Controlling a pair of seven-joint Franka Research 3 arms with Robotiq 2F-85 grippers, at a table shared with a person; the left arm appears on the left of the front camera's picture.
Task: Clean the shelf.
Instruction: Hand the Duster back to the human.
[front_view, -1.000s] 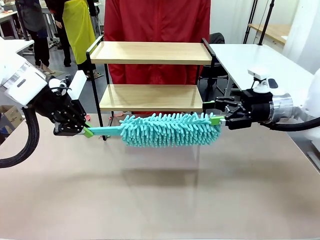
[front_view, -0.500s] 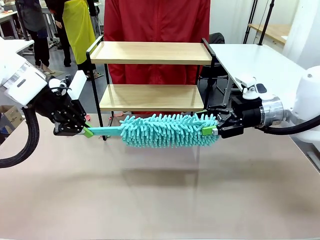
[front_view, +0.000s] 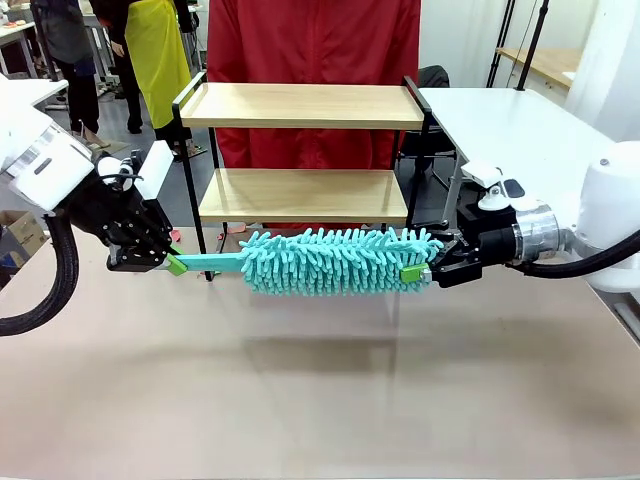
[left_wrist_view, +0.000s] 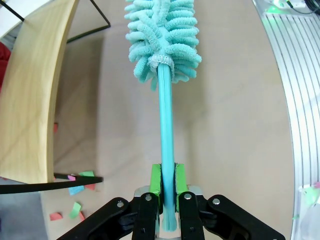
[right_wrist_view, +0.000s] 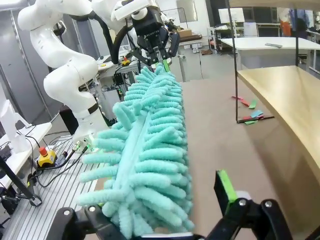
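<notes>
The shelf (front_view: 300, 105) stands at the table's far side, two light wooden boards in a black frame; its lower board (left_wrist_view: 27, 100) also runs along the left of the left wrist view. A teal fluffy duster (front_view: 335, 260) hangs level in front of the shelf, above the table. My left gripper (front_view: 170, 263) is shut on the duster's flat handle (left_wrist_view: 165, 145), green pads (left_wrist_view: 156, 181) pressing both sides. My right gripper (front_view: 420, 266) is open, its fingers spread around the duster's far tip (right_wrist_view: 145, 160); one green pad (right_wrist_view: 225, 186) stands clear of the fibres.
A person in a red garment (front_view: 315, 50) stands just behind the shelf. Coloured paper scraps (left_wrist_view: 75, 192) lie on the brown table (front_view: 320, 400) by the shelf's leg. A white table (front_view: 520, 125) adjoins at the back right.
My right gripper has slid left, from just past the duster's tip to around its end. The left gripper and the duster have stayed still.
</notes>
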